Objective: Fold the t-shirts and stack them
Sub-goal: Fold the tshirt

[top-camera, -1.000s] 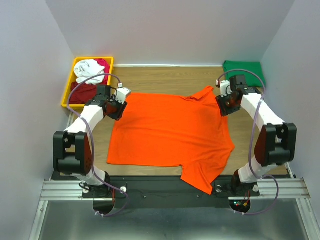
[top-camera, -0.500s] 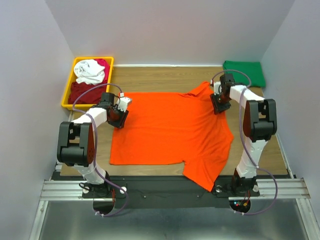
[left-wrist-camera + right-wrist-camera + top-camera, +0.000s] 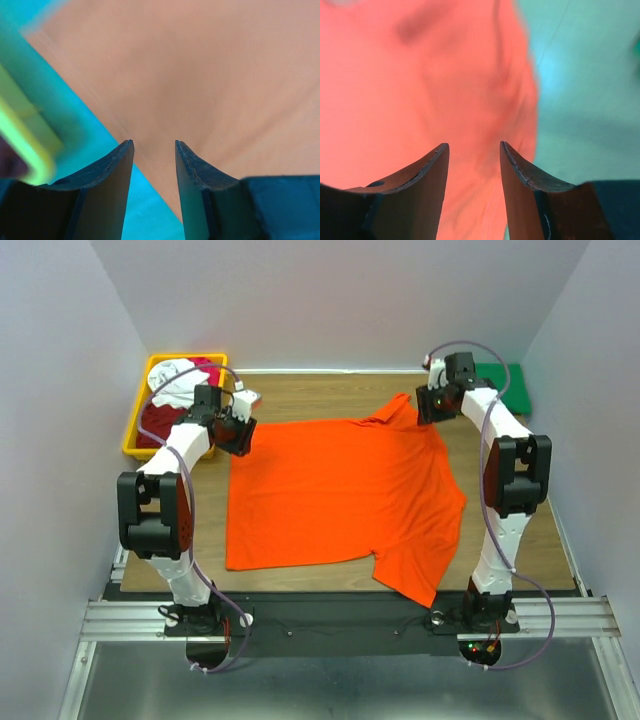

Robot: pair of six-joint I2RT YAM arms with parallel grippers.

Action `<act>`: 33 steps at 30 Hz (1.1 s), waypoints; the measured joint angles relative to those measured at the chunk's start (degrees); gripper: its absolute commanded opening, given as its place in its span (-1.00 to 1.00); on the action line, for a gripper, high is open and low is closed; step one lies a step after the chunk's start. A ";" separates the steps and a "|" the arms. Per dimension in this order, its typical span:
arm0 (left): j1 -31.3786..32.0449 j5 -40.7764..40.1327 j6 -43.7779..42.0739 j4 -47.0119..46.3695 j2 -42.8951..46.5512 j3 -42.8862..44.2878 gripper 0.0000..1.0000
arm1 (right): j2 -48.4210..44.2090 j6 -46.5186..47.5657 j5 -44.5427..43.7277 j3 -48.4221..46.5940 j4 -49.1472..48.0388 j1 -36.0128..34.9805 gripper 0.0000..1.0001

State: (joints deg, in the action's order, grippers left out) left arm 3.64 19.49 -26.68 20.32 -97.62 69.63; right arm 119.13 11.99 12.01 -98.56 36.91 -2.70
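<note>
Both arms have stretched farther back; the orange t-shirt lies flat, unfolded, just right of the yellow bin. Left gripper and right gripper hover at its far corners, jaws parted, empty. Dark green t-shirt sits folded far right of the bin; crumpled t-shirts wait inside.

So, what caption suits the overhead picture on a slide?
Left arm and right arm reach over far corners of the orange t-shirt spread on the table.

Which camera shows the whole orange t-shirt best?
The top camera: the orange t-shirt lies spread out, nearly all in sight. The left wrist and right wrist views show only a blurry orange patch close up.
</note>
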 measured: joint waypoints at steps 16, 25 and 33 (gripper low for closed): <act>-0.02 2.51 4.52 -1.88 -15.08 17.75 0.13 | 27.71 -15.06 1.27 -36.09 -7.28 0.00 0.14; -0.57 0.92 4.98 -2.45 -17.64 19.41 0.14 | 30.23 -20.52 1.33 -36.09 -11.52 0.02 0.15; -1.55 -0.59 5.25 -2.40 -22.23 20.72 0.15 | 30.49 -22.82 2.47 -36.09 -14.01 0.00 -0.03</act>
State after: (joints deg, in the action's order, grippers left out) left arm 2.09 18.90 -21.43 17.91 -119.85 90.35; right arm 149.62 -10.83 14.48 -134.65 22.90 -2.70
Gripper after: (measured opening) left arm 0.569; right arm 0.534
